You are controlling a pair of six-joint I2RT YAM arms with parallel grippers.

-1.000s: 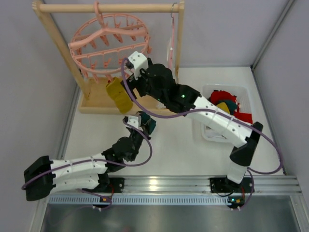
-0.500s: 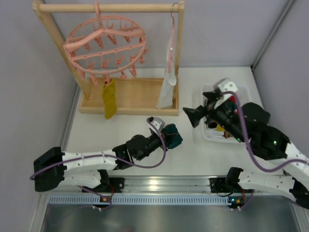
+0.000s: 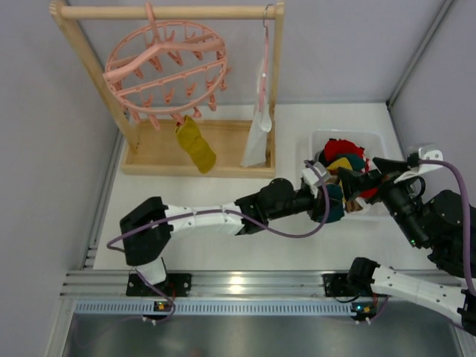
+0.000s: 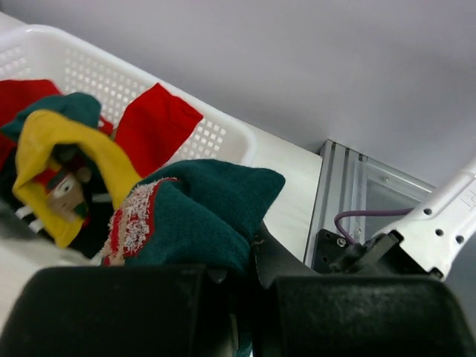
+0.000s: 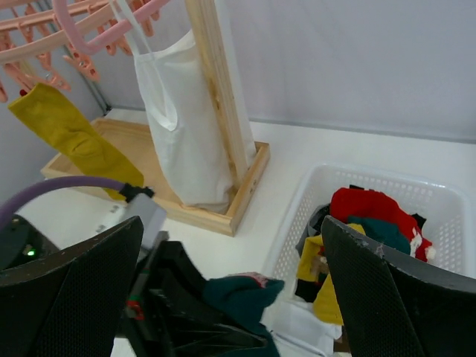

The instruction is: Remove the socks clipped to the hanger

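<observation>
White table point(image 3: 171, 195) with wooden rack point(image 3: 149, 158) and white basket point(image 3: 364, 136)

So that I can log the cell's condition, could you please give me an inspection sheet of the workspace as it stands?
Surface: white table, carrying the wooden rack and white basket.
Job's things: pink ring hanger hangs on the rack, with one mustard sock clipped on; teal sock held; other socks piled in the basket.
Clutter: white cloth hanging by the rack's right post.
Grippers: left gripper shut on the teal sock at the basket; right gripper open near the basket.
Cables: purple cable looped along each arm.
Surroundings: grey walls; metal rail at the near edge.
</observation>
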